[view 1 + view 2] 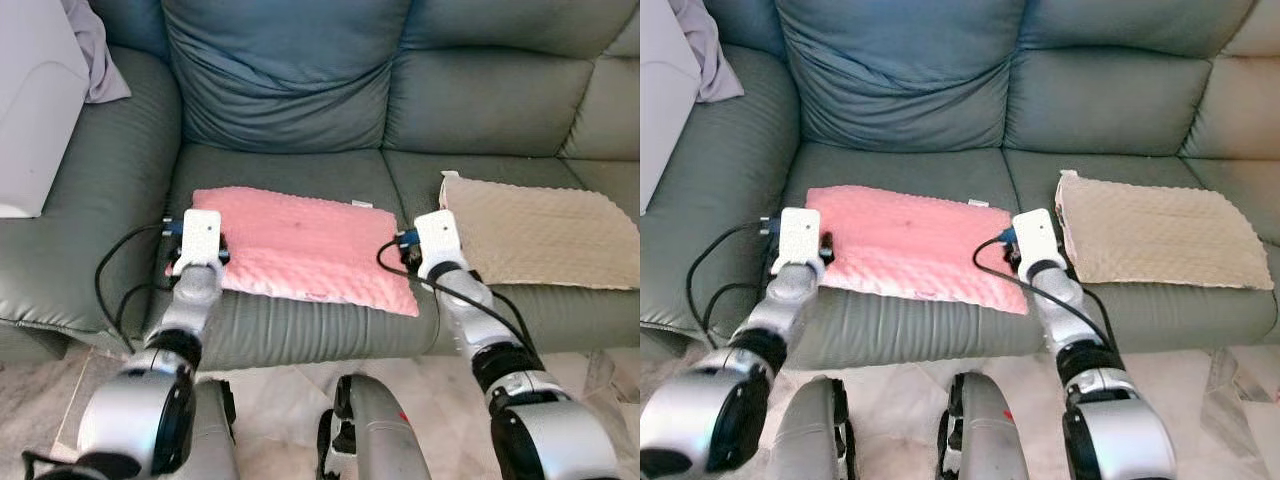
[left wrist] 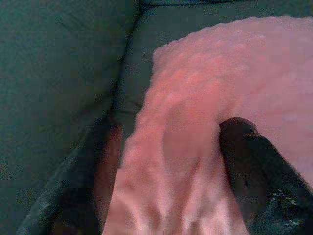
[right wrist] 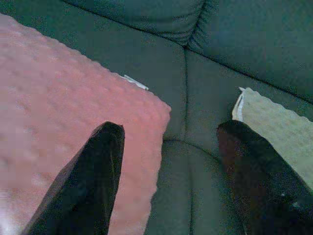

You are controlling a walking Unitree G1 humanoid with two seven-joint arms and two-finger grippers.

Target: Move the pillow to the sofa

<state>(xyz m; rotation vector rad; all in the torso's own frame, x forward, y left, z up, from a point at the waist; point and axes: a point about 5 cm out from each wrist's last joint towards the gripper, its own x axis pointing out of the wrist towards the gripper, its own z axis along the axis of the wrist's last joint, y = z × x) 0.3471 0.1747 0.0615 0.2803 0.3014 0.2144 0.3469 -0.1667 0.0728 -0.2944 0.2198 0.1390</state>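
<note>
Home living room, grey-green sofa (image 1: 300,100)

Readable text: none that I can find in any view.
Pillow tag (image 3: 134,82): I see a small white tag at the edge of the pink pillow (image 1: 300,245), too small and blurred for me to read.
Wrist housings (image 1: 199,237): white, and I can make out no marking on them.
Sofa (image 1: 480,90): I see no label or brand on it.
</note>
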